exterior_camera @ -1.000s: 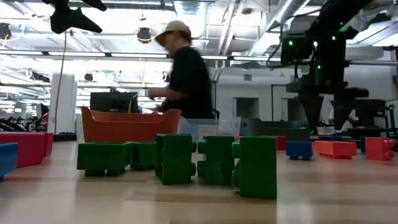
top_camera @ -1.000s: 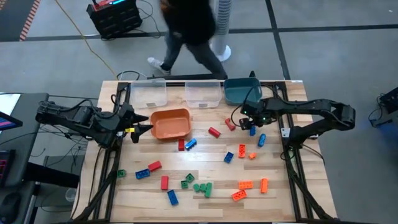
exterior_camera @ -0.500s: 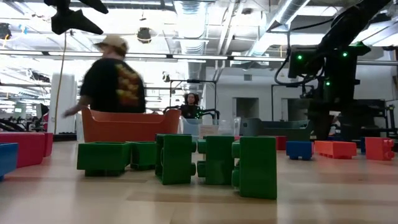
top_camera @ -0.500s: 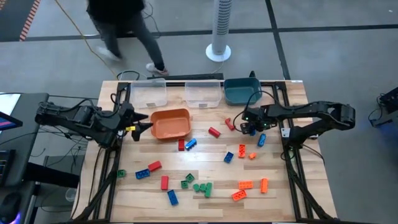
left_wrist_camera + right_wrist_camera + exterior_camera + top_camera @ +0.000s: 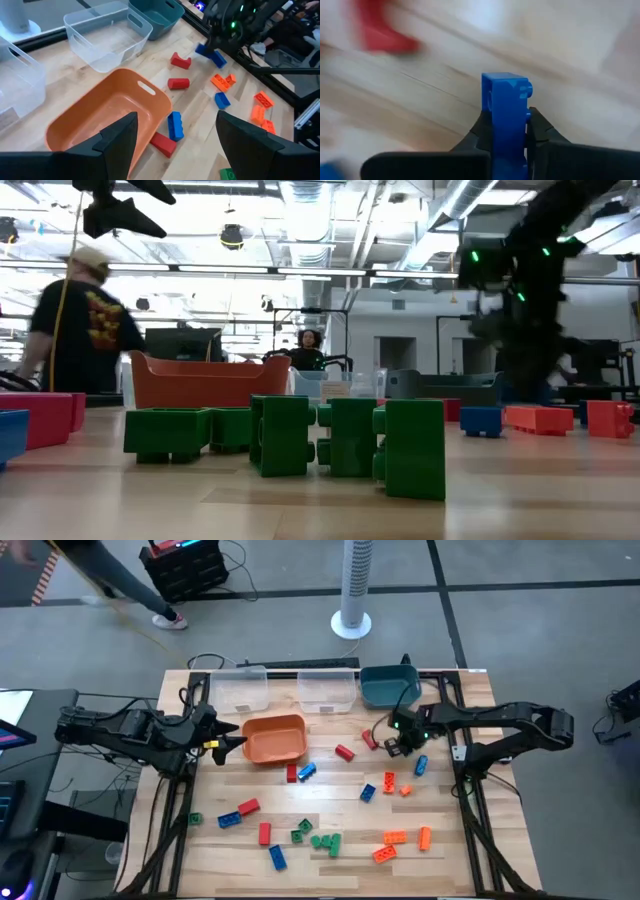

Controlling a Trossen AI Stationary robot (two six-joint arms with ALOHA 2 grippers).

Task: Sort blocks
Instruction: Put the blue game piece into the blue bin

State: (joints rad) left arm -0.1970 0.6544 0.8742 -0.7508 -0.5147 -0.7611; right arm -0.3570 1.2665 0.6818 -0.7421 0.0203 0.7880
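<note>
Near the teal bin (image 5: 385, 686), your right gripper (image 5: 398, 744) is clamped on a blue block (image 5: 506, 115) just above the table (image 5: 450, 850); your left gripper (image 5: 232, 738) waits open beside the orange bin (image 5: 274, 738); other blocks (image 5: 322, 840) lie scattered.

Bright overhead ceiling light (image 5: 300, 200), soft shadows, heavy motion blur at right wrist.
</note>
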